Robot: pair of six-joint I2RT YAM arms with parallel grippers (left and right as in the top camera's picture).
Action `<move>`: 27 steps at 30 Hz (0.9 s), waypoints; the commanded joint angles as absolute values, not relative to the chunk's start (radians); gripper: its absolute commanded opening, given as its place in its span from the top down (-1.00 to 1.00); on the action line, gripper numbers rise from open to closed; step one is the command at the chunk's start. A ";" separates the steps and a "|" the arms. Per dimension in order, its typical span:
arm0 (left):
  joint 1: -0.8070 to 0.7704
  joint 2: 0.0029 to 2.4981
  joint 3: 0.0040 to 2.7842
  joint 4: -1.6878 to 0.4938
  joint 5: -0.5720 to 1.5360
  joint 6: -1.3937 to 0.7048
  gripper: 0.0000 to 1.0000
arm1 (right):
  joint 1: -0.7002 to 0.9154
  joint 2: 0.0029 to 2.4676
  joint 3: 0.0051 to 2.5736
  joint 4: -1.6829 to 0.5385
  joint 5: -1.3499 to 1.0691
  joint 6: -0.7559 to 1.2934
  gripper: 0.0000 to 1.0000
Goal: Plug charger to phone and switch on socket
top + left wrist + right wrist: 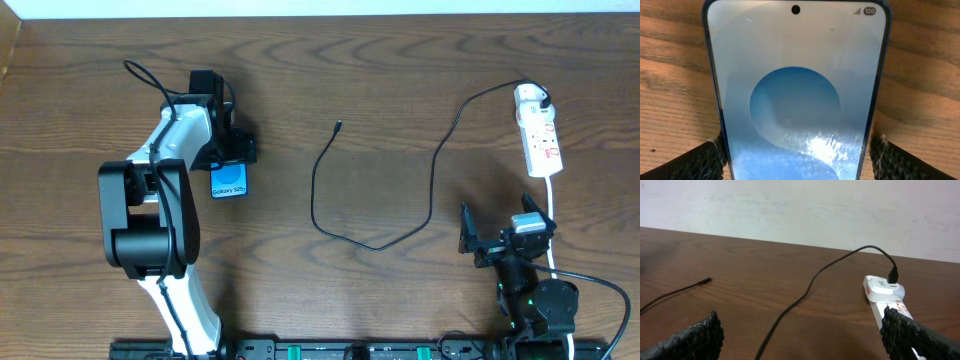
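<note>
Jaws on the left gripper (232,160) clamp the phone (229,182); the right gripper (498,225) is spread wide, holding nothing.
Phone lies screen-up at left; the socket (540,140) sits far right, the charger (372,243) plugged into its far end, connector tip loose mid-table.

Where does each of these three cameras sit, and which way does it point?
Overhead: above the table, looking straight down; both arms show.
Left wrist: on the left claw, looking down at the phone; its two fingers show.
Right wrist: on the right claw, facing across the table to the socket and charger; fingertips show.
Shared: overhead and left wrist both show the phone.
</note>
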State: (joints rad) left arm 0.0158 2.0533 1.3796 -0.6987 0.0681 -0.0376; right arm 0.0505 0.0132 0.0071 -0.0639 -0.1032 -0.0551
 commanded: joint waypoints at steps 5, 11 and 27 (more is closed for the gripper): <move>0.016 2.088 1.346 -0.693 0.096 -0.057 -0.86 | 0.046 0.012 0.006 -0.068 -0.099 -0.042 -0.98; 0.016 2.088 1.346 -0.676 0.092 -0.057 -0.86 | 0.046 0.012 0.006 -0.068 -0.099 -0.042 -0.99; 0.016 2.088 1.346 -0.649 0.092 -0.057 -0.87 | 0.046 0.012 0.006 -0.068 -0.099 -0.042 -0.98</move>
